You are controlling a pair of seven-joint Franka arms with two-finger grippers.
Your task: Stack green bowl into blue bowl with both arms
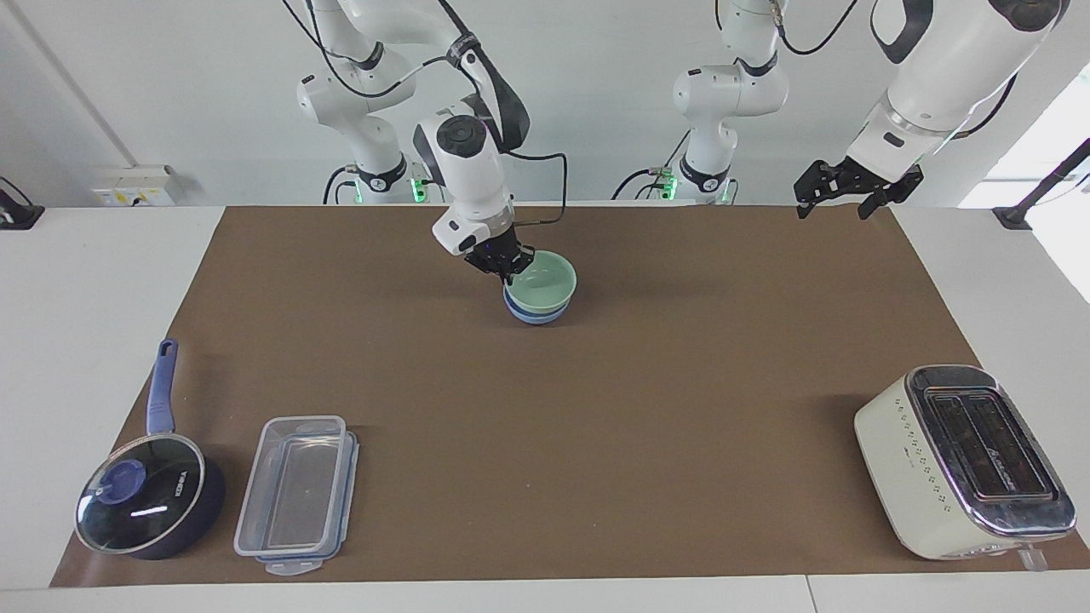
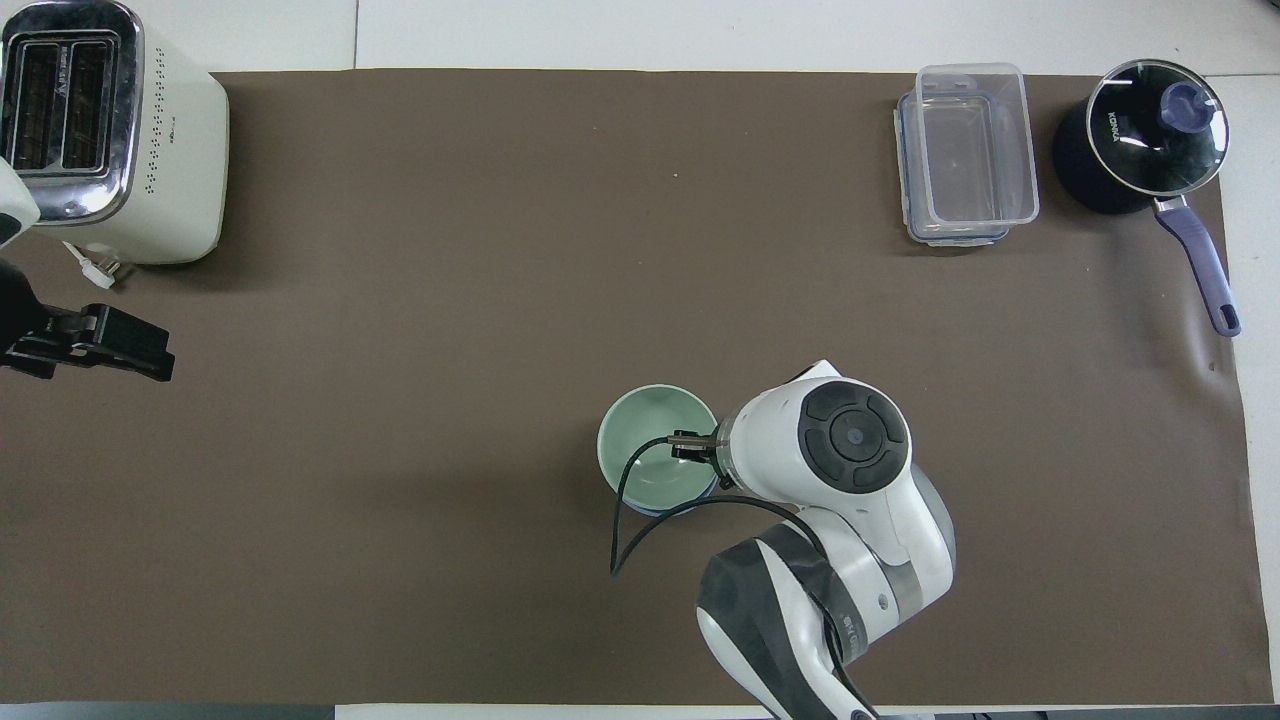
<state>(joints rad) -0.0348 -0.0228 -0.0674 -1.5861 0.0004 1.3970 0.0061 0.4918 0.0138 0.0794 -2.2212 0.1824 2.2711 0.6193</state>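
Observation:
The green bowl (image 1: 545, 279) sits nested in the blue bowl (image 1: 533, 314) on the brown mat, in the half of the table nearer to the robots. In the overhead view the green bowl (image 2: 648, 440) covers the blue bowl (image 2: 645, 510) except for a thin sliver. My right gripper (image 1: 508, 266) is shut on the green bowl's rim, on the side toward the right arm's end. In the overhead view the right arm's wrist leaves its fingers in view. My left gripper (image 1: 831, 208) is open and empty, raised over the mat's edge at the left arm's end; it also shows in the overhead view (image 2: 140, 350).
A cream toaster (image 1: 962, 460) stands at the left arm's end, far from the robots. A clear plastic container (image 1: 294, 494) and a dark blue saucepan with a glass lid (image 1: 145, 502) stand at the right arm's end, far from the robots.

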